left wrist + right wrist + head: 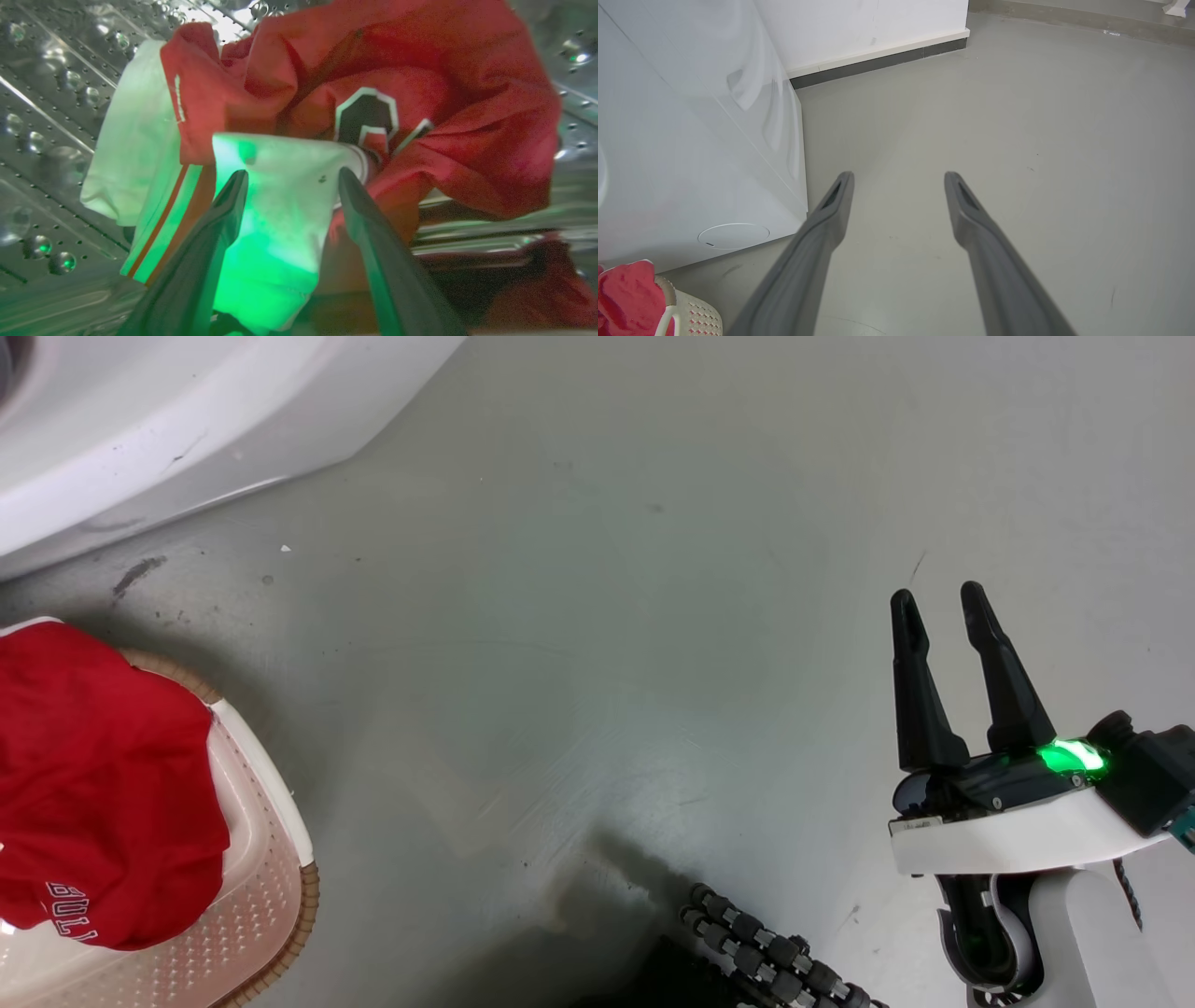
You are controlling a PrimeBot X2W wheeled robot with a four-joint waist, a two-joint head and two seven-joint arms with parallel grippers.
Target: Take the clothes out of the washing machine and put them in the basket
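Grey floor (597, 663) carries the basket (271, 859), one red garment (103, 775) already draped over its rim. Inside the washing machine (46, 116), the left gripper (293, 175) has jaws spread around a white fold of the jersey (420, 93); closing and drawing it out likely comes next. Over the floor the right gripper (936, 595) hangs empty, jaws spread.

garment (103, 784) in basket (280, 803) | washing machine (140, 420) behind basket | jersey (444, 116) in drum (46, 116) | right gripper (936, 595) right of basket, over floor (607, 616)

One washing machine (691, 154), one steel drum (46, 116), one basket (271, 859). Red garments, two: lettered garment (103, 775) in the basket, numbered jersey (444, 93) in the drum. Grippers, two: left gripper (289, 179), right gripper (937, 595), two fingers (822, 242) each.
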